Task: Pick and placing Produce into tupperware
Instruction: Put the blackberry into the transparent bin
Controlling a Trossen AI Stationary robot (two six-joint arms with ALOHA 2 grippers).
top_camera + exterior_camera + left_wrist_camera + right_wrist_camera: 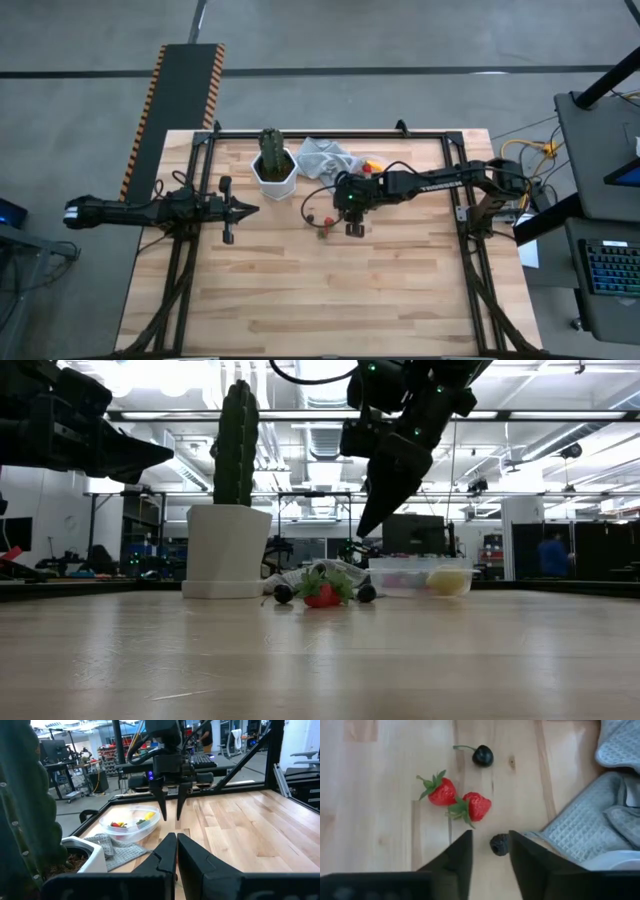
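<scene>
Right gripper (490,851) hanging partly open over a dark berry (499,844), nothing held, two strawberries (460,798) just beside, grey cloth (600,827) nearby, left gripper (250,209) shut, off to the side

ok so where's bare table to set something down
The near half of the table, below both arms, is bare wood. It is crowded at the far edge: cactus pot, cloth, container, and strawberries under the right gripper.
</scene>
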